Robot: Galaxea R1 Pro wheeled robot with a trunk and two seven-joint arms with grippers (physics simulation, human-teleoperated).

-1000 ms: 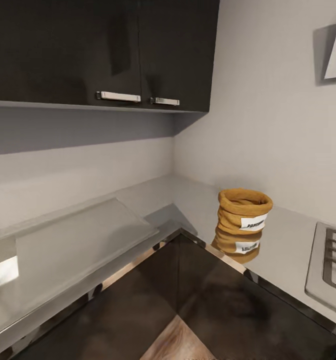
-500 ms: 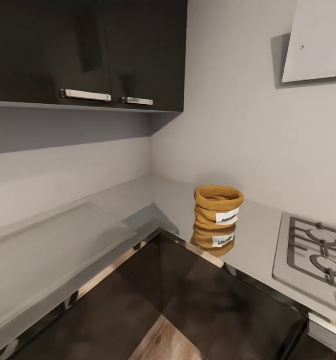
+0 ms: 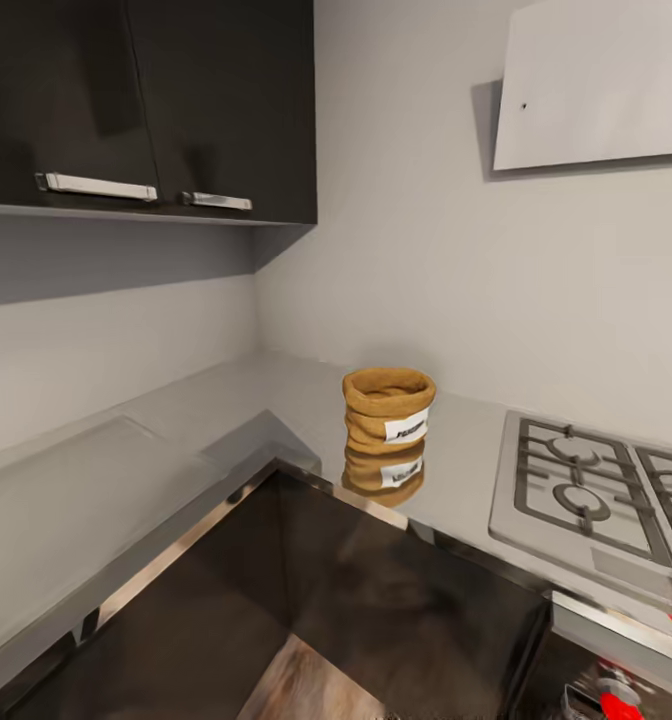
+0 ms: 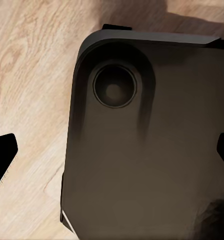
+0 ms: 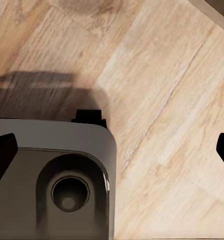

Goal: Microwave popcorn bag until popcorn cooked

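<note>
Down by the wooden floor [image 5: 172, 100], the left gripper [image 4: 112, 150] is hanging with its dark fingertips [image 4: 2, 155] spread wide apart, holding nothing, above the robot's dark base [image 4: 142, 150]. Likewise the right gripper [image 5: 112, 150] is hanging fully spread and empty, its fingertips [image 5: 2, 155] at the picture's edges, over the base's grey corner [image 5: 57, 175] and the floor. Up in the head view, the popcorn bag [image 3: 387, 410] is standing upright on the glossy table [image 3: 226, 400], near the corner, its white label facing out. A steel hob [image 3: 586, 490] is lying beside it, apart, and dark wall cabinets [image 3: 146, 100] are hanging above.
</note>
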